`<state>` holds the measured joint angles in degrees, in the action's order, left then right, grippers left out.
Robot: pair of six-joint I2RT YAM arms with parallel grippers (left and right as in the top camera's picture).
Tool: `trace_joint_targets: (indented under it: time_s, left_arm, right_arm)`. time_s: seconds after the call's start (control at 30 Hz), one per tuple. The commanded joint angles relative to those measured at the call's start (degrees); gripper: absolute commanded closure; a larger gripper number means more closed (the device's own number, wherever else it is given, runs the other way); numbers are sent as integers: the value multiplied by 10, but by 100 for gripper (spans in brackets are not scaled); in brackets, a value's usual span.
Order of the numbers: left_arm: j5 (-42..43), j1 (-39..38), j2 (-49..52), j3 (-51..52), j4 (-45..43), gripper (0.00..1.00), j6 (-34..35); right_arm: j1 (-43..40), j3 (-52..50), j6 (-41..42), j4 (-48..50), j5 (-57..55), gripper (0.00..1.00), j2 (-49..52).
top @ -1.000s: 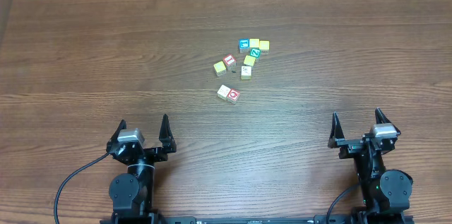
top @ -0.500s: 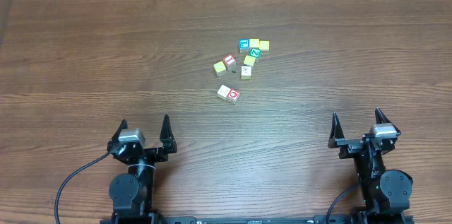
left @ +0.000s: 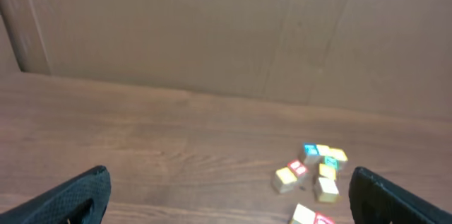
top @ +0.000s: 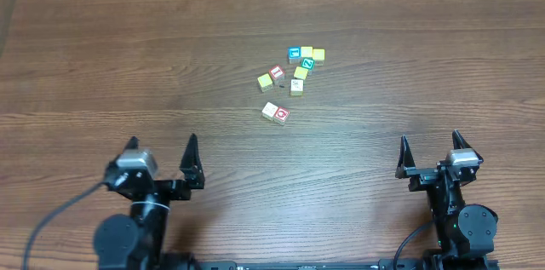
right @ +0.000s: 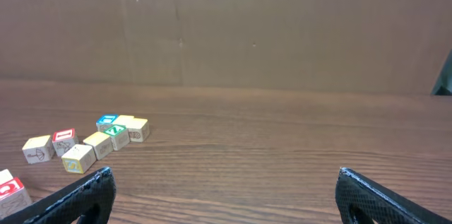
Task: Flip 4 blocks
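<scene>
Flipping not yet begun: tiny wooden alphabet cubes (top: 276, 72) clustered nearer the far edge of the brown wooden desk (top: 102, 57). At the near edge, left hand (top: 162, 144) and right hand (top: 429, 140), both spread wide, empty. Calls next for a reach forward to pinch one cube.

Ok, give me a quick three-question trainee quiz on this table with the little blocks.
1. True or false: the left gripper is touching the blocks.
2. What colour is the letter on the Z cube? A red, B white, C black.
3. Fill in: the right gripper has its jaws ___.
Key: 1 false; 2 B; 3 open.
</scene>
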<state>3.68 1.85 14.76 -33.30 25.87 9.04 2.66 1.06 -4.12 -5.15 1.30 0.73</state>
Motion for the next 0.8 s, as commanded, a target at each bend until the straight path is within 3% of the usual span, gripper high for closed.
trace_joint_targets:
  time_s: [0.0, 0.1, 0.3, 0.63, 0.77]
  left_arm:
    - [22, -4, 110, -118, 59, 0, 8]
    - [72, -4, 251, -253, 160, 0, 3]
    - [144, -4, 451, -424, 297, 0, -1]
    - [245, -4, 635, -469, 310, 0, 21]
    - [245, -7, 687, -468, 318, 0, 26]
  right_arm:
    - [-3, -6, -2, 3, 3, 0, -6]
    - [-3, -6, -2, 3, 3, 0, -6]
    - [-3, -6, -2, 3, 3, 0, -6]
    - [-3, -6, -2, 3, 3, 0, -6]
    - [-3, -6, -2, 3, 3, 0, -6]
